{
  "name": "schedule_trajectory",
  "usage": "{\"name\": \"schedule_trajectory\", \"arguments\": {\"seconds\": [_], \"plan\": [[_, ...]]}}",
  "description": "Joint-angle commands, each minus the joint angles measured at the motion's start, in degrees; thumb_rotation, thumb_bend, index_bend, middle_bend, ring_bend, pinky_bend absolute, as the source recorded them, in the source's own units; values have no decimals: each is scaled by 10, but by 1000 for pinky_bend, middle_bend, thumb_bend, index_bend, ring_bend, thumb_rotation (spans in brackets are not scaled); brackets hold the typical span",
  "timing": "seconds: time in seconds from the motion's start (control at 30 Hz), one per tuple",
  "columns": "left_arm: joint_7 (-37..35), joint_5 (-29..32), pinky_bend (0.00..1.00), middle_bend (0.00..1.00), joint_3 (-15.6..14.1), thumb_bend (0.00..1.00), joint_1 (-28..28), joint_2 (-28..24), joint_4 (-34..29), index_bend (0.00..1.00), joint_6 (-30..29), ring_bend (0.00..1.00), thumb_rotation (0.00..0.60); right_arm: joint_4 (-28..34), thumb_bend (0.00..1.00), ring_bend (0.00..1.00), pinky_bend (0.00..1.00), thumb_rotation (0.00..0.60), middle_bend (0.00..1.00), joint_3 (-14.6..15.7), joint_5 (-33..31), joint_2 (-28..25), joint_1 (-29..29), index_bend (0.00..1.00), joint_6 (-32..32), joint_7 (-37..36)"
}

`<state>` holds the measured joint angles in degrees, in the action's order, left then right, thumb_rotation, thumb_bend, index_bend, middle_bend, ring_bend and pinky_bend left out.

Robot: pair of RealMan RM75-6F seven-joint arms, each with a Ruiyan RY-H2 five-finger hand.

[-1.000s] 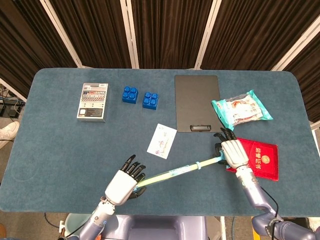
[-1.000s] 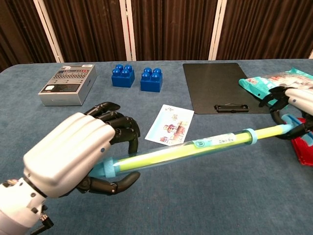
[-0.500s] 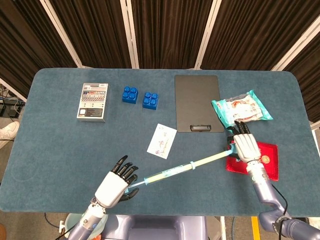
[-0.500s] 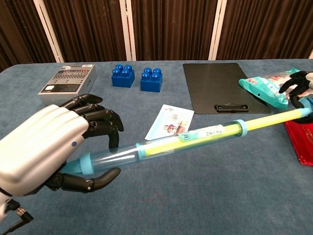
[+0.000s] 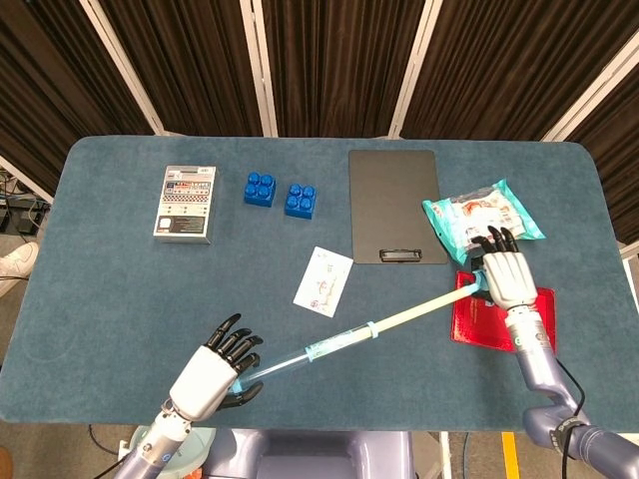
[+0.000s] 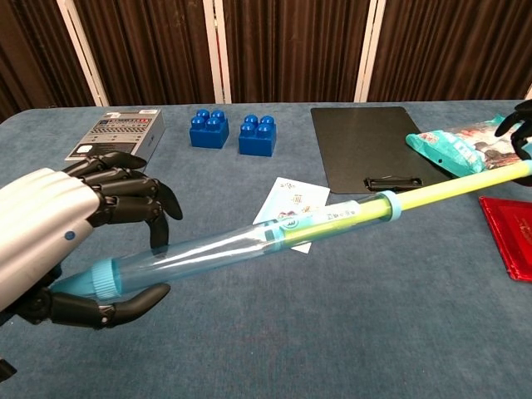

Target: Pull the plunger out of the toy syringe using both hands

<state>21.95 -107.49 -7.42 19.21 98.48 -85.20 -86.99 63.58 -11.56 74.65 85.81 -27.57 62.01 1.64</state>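
The toy syringe is held in the air above the table, stretched between both hands. Its clear barrel has a light-blue collar at each end, and my left hand grips its near end at the lower left. The yellow-green plunger rod sticks far out of the barrel toward the right. My right hand holds the rod's far end above the red booklet; in the chest view only its dark fingertips show at the right edge.
On the blue table lie a grey calculator-like box, two blue bricks, a black clipboard, a printed card, a teal snack packet and a red booklet.
The hands have moved apart: left toward the near-left, right toward the far-right. The plunger has slid much further out, and most of the barrel now looks clear.
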Motion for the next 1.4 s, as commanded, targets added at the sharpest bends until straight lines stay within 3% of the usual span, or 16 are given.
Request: {"name": "schedule_trajectory", "arguments": {"seconds": [0.03, 0.67, 1.03, 1.4], "plan": [[-6, -7, 122, 312, -3, 495, -2, -8, -4, 720, -5, 245, 600, -4, 344, 59, 37, 600, 260, -4, -6, -1, -3, 787, -4, 3], [-75, 5, 122, 313, -14, 493, -4, -78, -36, 721, 10, 245, 600, -68, 340, 80, 38, 600, 266, -41, -45, 13, -42, 794, -28, 25], [-121, -1, 122, 319, -19, 493, -7, -117, -38, 721, 4, 254, 600, -88, 338, 84, 38, 600, 268, -48, -64, 27, -51, 796, -33, 39], [-141, -15, 123, 320, -16, 493, -12, -122, -27, 721, -9, 254, 600, -92, 334, 84, 37, 600, 268, -52, -79, 31, -54, 796, -39, 45]]}}
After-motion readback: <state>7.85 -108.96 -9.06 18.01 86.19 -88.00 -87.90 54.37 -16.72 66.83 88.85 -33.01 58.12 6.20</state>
